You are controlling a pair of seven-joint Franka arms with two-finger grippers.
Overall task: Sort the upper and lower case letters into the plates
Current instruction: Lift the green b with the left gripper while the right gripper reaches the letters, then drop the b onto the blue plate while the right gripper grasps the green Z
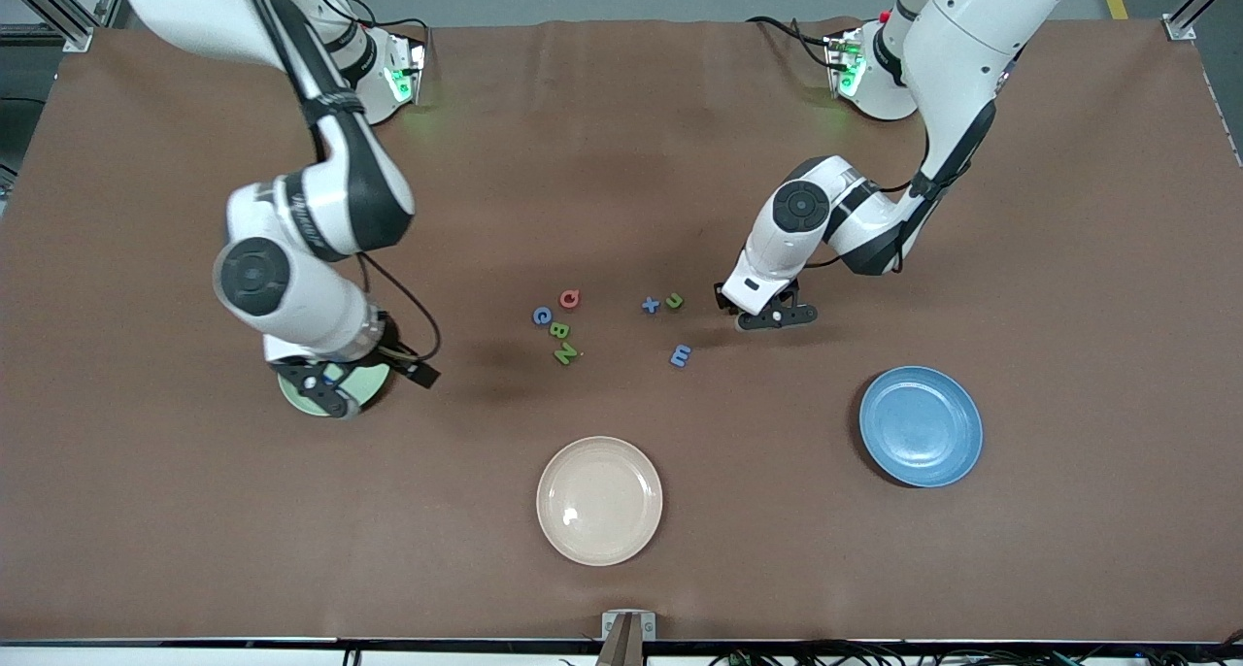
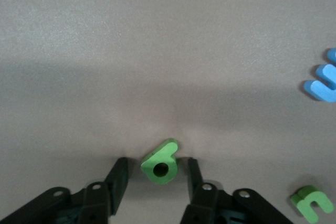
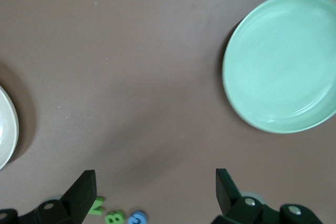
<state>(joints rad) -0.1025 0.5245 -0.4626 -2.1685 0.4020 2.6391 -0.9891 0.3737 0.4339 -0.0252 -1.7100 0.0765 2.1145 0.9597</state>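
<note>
Though tiny, the green letter between our left hand fingers, which flank it without closing, looks light, stiff and flat; we judge its side edges the best hold. Remaining letters lie mid-table. Our right hand hangs wide open and empty beside the pale green plate; the blue plate sits nearer the camera.

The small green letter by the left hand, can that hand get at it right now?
Probably yes. The left hand is open with the green letter lying between its fingers on the table; nothing blocks it.
</note>
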